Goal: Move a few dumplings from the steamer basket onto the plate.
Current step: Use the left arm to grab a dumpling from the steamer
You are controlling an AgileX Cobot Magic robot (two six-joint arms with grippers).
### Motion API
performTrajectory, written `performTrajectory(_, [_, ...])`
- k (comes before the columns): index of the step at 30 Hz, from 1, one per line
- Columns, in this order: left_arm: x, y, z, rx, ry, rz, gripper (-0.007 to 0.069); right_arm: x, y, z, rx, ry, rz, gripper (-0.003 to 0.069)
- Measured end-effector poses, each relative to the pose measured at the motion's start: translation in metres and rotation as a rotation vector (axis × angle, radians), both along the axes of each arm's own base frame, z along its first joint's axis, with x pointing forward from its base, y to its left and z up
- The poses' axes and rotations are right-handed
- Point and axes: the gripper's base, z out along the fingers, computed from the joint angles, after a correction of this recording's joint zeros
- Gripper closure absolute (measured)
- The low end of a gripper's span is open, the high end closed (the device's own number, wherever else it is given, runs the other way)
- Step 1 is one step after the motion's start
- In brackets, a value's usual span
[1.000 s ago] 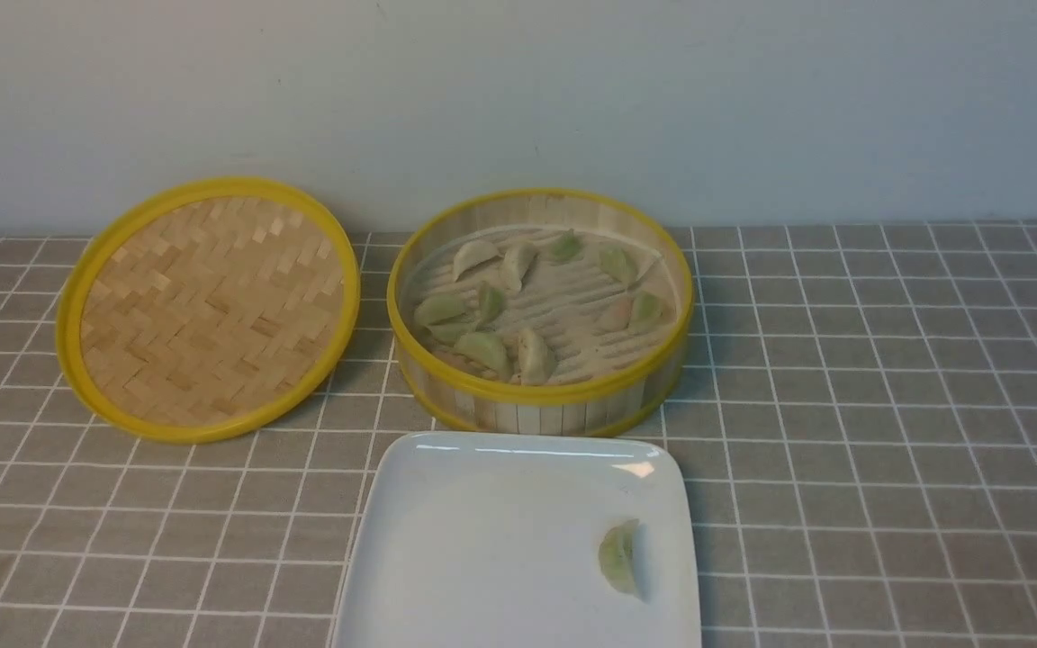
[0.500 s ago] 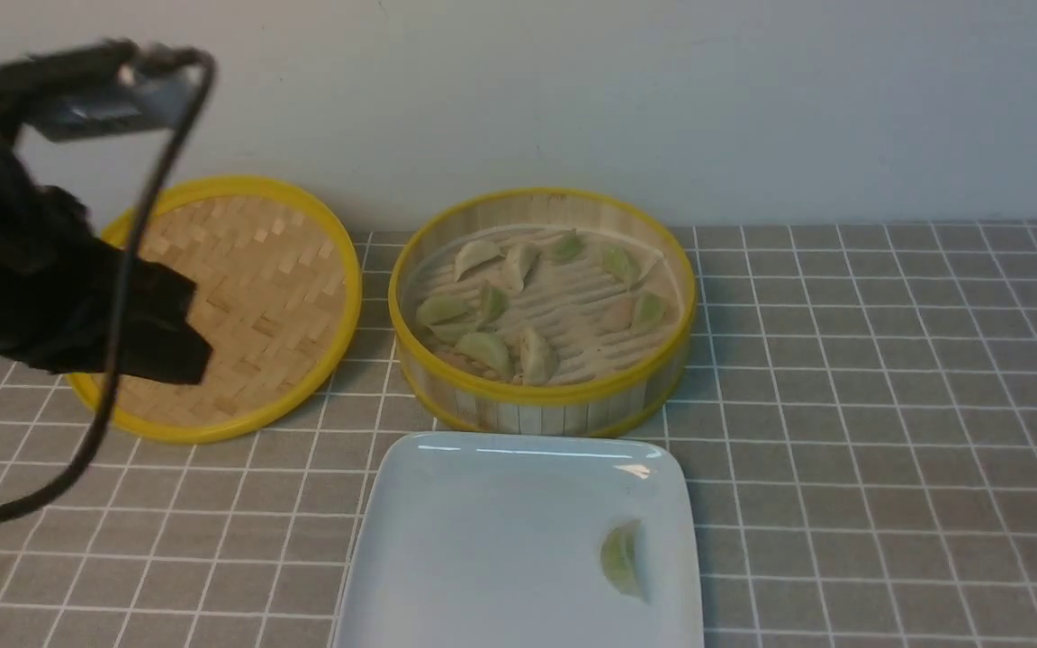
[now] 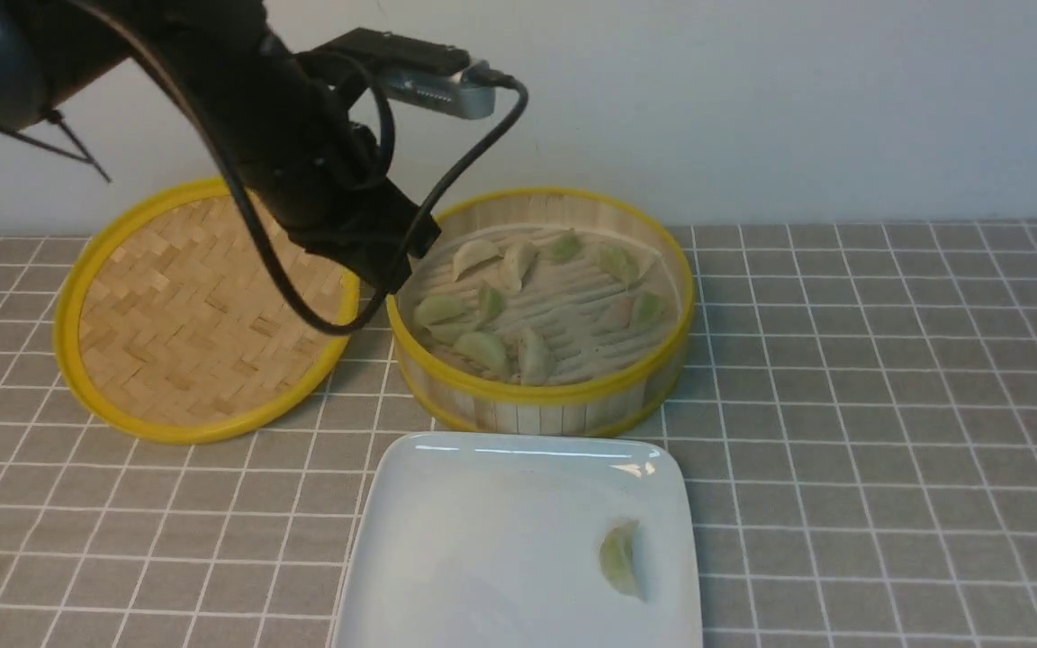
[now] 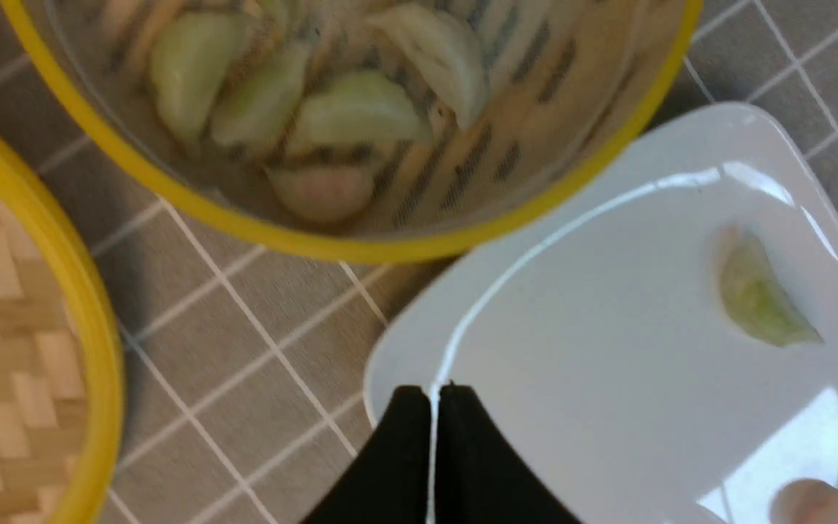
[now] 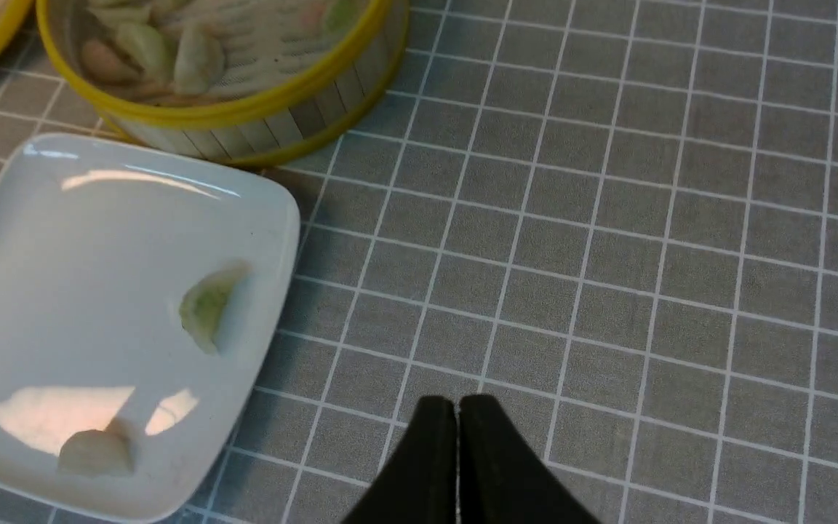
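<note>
1. A round, shallow bamboo steamer basket with yellow rims [image 3: 541, 400] stands on the grey, white-gridded worktop [image 3: 888, 405]. It is at 12 o'clock from the plate and just beside it.
2. Small crescent-shaped dumplings in pale green and cream [image 3: 482, 346] lie on the basket's slatted floor. Most are gathered between 6 and 12 o'clock on the 9 o'clock side. A pinkish dumpling [image 3: 616, 315] lies toward 3 o'clock.
3. The glossy white square plate with rounded corners [image 3: 482, 540] carries one green dumpling [image 3: 619, 558] near its 3 o'clock edge.
4. The right wrist view shows a second, pale dumpling [image 5: 95, 451] near the plate's 6 o'clock edge, which the front view cuts off.
5. A flat woven-bamboo lid with a yellow rim [image 3: 176, 315] lies at 9 o'clock of the steamer basket, with a narrow strip of worktop between the two.
6. The black left end effector [image 4: 430, 407] has its fingers pressed together with nothing between them. In the front view it hangs above the basket's 10 o'clock rim [image 3: 401, 265], clear of the dumplings.
7. The black right end effector [image 5: 457, 415] also has its fingers together and holds nothing. It hovers over bare worktop at about 4 o'clock from the plate, well apart from the basket.
</note>
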Motion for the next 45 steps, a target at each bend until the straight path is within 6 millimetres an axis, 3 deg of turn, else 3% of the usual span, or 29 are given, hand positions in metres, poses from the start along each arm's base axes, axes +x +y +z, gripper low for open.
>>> performTrajectory(6, [0.030, -0.017, -0.022, 0.048, -0.108, -0.034, 0.0558, 0.008, 0.005, -0.007, 0.041, 0.040, 0.013, 0.0663])
performTrajectory(12, [0.067, -0.026, -0.084, 0.099, -0.168, 0.020, 0.0314, 0.008, 0.009, -0.008, 0.095, 0.044, 0.032, 0.0663])
performTrajectory(17, [0.082, -0.027, -0.119, 0.132, -0.183, 0.056, 0.0170, 0.010, 0.010, -0.006, 0.105, 0.023, 0.031, 0.0663])
performTrajectory(23, [0.090, -0.028, -0.135, 0.146, -0.201, 0.061, 0.0151, 0.012, 0.011, -0.006, 0.115, 0.009, 0.029, 0.0663])
performTrajectory(26, [0.092, -0.029, -0.141, 0.144, -0.199, 0.078, 0.0179, 0.012, 0.011, -0.005, 0.117, 0.007, 0.029, 0.0663])
performTrajectory(28, [0.095, -0.030, -0.151, 0.127, -0.184, 0.106, 0.0242, 0.012, 0.011, -0.005, 0.120, 0.006, 0.029, 0.0663])
performTrajectory(32, [0.094, -0.032, -0.155, 0.102, -0.148, 0.127, 0.0354, 0.012, 0.011, -0.005, 0.121, 0.007, 0.029, 0.0663])
performTrajectory(40, [0.092, -0.033, -0.144, 0.112, -0.032, 0.153, 0.0357, 0.012, 0.011, -0.005, 0.122, 0.007, 0.030, 0.0663])
performTrajectory(45, [0.094, -0.036, -0.090, 0.101, -0.011, 0.153, 0.0361, 0.012, 0.011, -0.005, 0.124, 0.007, 0.031, 0.0663])
